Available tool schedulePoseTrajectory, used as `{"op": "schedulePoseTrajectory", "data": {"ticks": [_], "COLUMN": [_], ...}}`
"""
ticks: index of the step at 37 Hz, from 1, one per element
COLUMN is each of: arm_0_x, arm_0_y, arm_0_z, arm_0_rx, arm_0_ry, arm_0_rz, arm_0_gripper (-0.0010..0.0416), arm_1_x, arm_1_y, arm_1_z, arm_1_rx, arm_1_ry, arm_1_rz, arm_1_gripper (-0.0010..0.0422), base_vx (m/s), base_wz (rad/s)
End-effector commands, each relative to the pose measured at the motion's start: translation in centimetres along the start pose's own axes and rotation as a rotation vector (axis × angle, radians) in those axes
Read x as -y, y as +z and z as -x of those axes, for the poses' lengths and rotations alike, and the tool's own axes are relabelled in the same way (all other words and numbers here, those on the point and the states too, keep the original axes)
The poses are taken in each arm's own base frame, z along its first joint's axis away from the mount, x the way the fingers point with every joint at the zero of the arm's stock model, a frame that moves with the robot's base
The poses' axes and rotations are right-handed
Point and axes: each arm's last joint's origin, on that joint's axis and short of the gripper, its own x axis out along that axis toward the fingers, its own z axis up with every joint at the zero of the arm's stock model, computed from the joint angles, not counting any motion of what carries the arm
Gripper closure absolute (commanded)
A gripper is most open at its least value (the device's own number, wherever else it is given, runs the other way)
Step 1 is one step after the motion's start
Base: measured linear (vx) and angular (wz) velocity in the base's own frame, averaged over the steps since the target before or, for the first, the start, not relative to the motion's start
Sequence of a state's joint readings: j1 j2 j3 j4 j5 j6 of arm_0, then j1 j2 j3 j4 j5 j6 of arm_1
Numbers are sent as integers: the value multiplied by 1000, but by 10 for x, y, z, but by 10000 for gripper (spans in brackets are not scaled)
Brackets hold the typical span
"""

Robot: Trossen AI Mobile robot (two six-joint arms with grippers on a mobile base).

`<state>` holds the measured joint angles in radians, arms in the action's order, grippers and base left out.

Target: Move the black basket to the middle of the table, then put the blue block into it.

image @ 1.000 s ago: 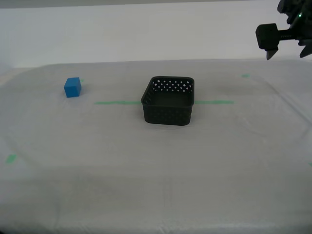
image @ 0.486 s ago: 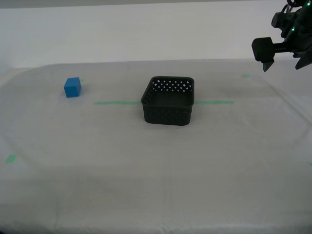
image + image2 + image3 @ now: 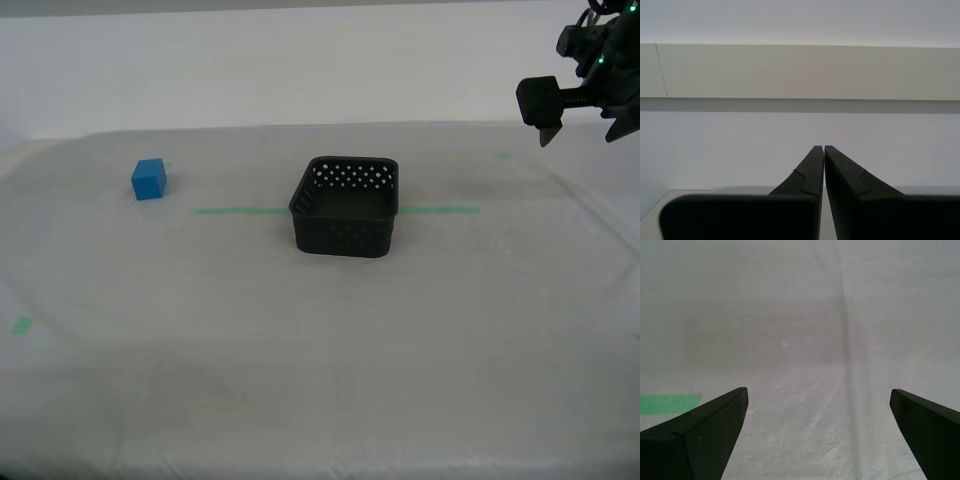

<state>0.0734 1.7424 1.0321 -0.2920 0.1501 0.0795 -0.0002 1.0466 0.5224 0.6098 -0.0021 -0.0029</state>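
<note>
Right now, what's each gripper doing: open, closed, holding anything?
My first gripper: open, empty, over bare table cloth.
My second gripper: closed, holding nothing, facing the wall.

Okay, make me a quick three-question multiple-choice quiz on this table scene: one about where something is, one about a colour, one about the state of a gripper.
1. In the exterior view, where is the blue block relative to the black basket?
A. Inside it
B. On the table, toward that view's left
C. Toward that view's right

2. What colour is the long tape line?
A. Green
B. Red
C. Yellow

3. How do the jaws of my first gripper stand?
A. Shut on the block
B. Shut, empty
C. Wide apart, empty

Answers: B, the block sits apart on the cloth; A, the line running behind the basket is green; C, only bare cloth shows between the jaws.
</note>
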Motion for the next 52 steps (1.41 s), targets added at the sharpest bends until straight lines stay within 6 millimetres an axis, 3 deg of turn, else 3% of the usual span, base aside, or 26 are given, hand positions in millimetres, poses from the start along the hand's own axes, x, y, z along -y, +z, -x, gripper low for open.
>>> {"op": "schedulePoseTrajectory", "data": {"ticks": [1, 52], "arm_0_x": [0, 0], "arm_0_y": [0, 0], "arm_0_z": [0, 0], "arm_0_rx": [2, 2], "arm_0_ry": [2, 2], "arm_0_rz": [1, 1], "arm_0_gripper": [7, 7], "arm_1_x": [0, 0], "arm_1_y": [1, 1], "arm_1_z": [0, 0], "arm_1_rx": [6, 7], "arm_1_ry": [1, 1], "arm_1_rz": [-3, 33], "arm_1_gripper": [412, 412], "base_vx": [0, 0], "base_wz": [0, 0]}}
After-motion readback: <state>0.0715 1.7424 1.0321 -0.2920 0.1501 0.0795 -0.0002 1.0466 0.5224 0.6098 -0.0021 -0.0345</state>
